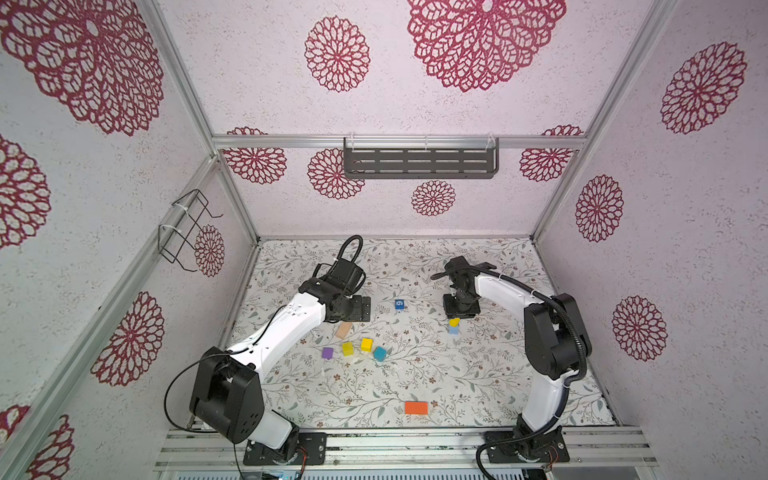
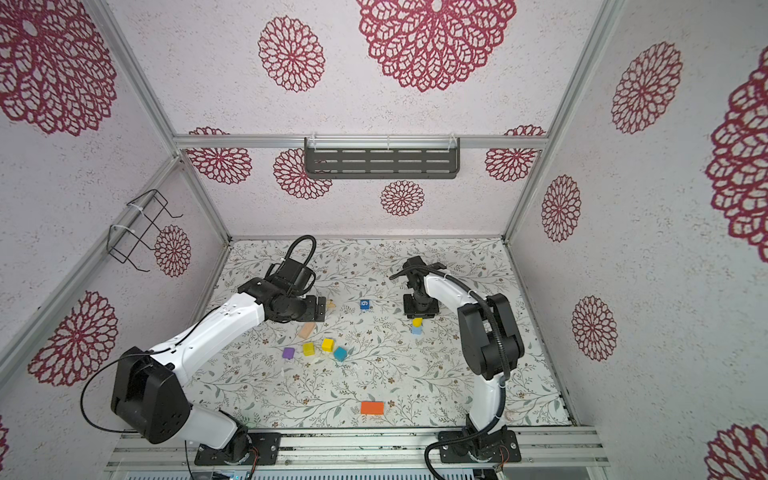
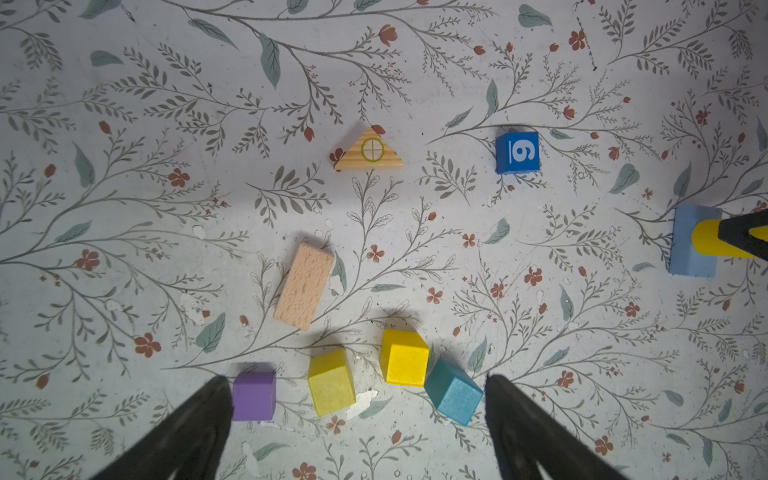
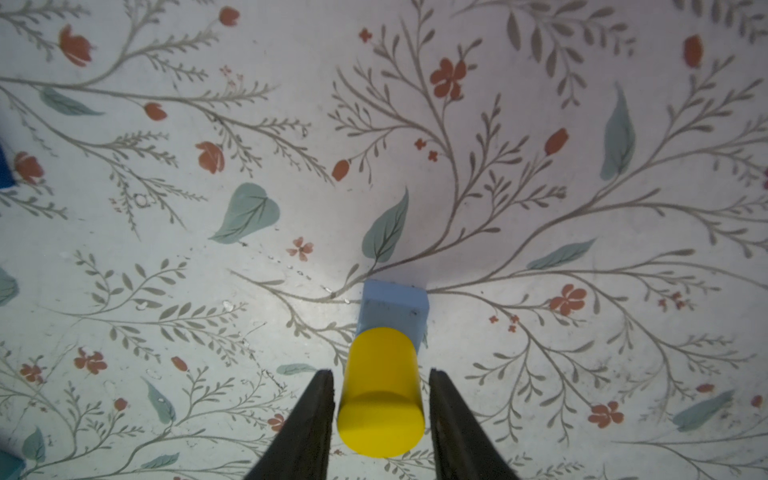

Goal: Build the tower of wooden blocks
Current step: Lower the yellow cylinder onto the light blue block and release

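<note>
My right hand [image 4: 381, 374] is released. In its wrist view the fingers [image 4: 320, 415] stand just clear of the cylinder [image 4: 380, 390] on both sides, and from above the wrist hides them. The cylinder covers most of the light blue block [image 4: 395, 303] beneath it. This two-piece tower [image 1: 454, 326] stands upright on the bench [image 1: 478, 374], right of middle, yellow over light blue. My left hand [image 3: 355, 377] hangs wide open over loose cubes [image 3: 405, 357], grasping nothing.
</note>
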`<action>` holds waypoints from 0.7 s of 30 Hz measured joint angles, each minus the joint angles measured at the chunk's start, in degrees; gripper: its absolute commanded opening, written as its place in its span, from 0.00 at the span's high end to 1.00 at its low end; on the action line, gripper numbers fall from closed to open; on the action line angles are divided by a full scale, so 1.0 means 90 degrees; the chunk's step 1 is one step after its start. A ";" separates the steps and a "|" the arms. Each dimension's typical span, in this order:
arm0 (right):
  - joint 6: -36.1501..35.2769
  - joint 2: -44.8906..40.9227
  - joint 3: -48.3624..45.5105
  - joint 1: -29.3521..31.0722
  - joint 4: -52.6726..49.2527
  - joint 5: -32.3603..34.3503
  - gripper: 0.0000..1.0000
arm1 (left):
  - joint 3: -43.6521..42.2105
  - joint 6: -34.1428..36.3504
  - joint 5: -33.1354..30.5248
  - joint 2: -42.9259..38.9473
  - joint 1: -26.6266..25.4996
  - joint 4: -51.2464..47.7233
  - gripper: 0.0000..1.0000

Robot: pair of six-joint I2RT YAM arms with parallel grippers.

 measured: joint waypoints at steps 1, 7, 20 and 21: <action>0.0000 0.0005 0.0000 0.0000 0.0000 0.0000 0.55 | 0.0000 0.0000 0.0000 0.0000 0.0000 0.0000 0.03; 0.0000 0.0007 0.0000 0.0000 -0.0012 0.0053 0.51 | 0.0000 0.0000 0.0000 -0.0002 0.0000 -0.0005 0.03; -0.0238 -0.0974 -0.0002 0.0279 -0.0413 0.0238 0.42 | -0.0005 -0.0124 -0.0024 -0.0500 0.0000 -0.0206 0.03; -0.0294 -0.1103 -0.0012 0.0381 -0.0423 0.0240 0.42 | -0.0029 -0.0155 -0.0024 -0.0580 0.0000 -0.0211 0.03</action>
